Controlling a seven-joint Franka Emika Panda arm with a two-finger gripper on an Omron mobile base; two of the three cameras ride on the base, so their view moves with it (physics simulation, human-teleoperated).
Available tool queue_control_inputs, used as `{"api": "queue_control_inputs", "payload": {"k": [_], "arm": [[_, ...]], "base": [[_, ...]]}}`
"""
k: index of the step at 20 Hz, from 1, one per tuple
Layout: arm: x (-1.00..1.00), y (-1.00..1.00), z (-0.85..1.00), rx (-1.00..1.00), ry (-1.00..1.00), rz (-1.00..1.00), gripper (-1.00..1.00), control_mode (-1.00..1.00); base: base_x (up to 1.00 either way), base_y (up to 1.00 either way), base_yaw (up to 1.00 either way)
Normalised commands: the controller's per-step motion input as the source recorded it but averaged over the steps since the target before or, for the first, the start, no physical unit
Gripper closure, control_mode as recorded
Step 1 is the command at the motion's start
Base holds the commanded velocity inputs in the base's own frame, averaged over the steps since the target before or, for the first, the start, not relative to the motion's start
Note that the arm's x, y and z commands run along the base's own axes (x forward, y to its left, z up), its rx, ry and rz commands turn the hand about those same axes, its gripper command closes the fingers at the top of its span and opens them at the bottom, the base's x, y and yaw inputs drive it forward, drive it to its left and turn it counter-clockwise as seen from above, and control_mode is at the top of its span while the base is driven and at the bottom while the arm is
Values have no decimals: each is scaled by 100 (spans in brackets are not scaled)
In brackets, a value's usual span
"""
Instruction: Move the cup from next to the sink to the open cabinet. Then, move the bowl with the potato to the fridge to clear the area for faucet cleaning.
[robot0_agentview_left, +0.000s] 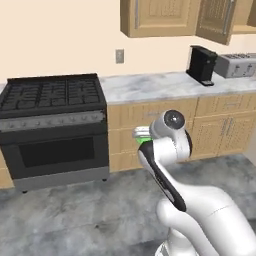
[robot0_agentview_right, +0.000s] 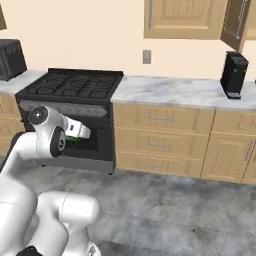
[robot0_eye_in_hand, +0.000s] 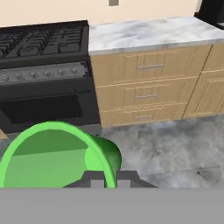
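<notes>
A bright green cup (robot0_eye_in_hand: 57, 153) lies on its side in my gripper (robot0_eye_in_hand: 107, 181), its mouth towards the camera. The two fingertips are shut on its rim. From the base views a sliver of the cup (robot0_agentview_left: 145, 141) (robot0_agentview_right: 74, 141) shows under the hand, which hangs in mid-air in front of the lower drawers, beside the oven. High at the right is the light-wood cabinet, its door (robot0_agentview_left: 215, 20) (robot0_agentview_right: 235, 22) with a long silver handle swung open. The sink, bowl, potato, fridge and faucet are out of view.
A black stove (robot0_agentview_left: 52, 95) (robot0_agentview_right: 75, 85) stands to the left of a marble counter (robot0_agentview_left: 150, 85) over wood drawers (robot0_eye_in_hand: 144, 87). A black coffee machine (robot0_agentview_left: 201, 65) and a toaster (robot0_agentview_left: 235, 65) sit on the counter at the right. Grey floor lies between me and the units.
</notes>
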Motion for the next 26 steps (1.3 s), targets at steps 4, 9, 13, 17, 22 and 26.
{"api": "queue_control_inputs", "payload": {"k": [4, 9, 13, 17, 22, 26], "arm": [[0, 0, 0, 0, 0, 0, 100, 100], [0, 0, 0, 0, 0, 0, 100, 100], [0, 0, 0, 0, 0, 0, 100, 100], [0, 0, 0, 0, 0, 0, 100, 100], [0, 0, 0, 0, 0, 0, 100, 100], [0, 0, 0, 0, 0, 0, 100, 100]], "base": [[93, -96, -42], [86, -100, -28], [100, -100, -21], [99, -100, -17], [77, -100, -12], [39, -100, -6]]}}
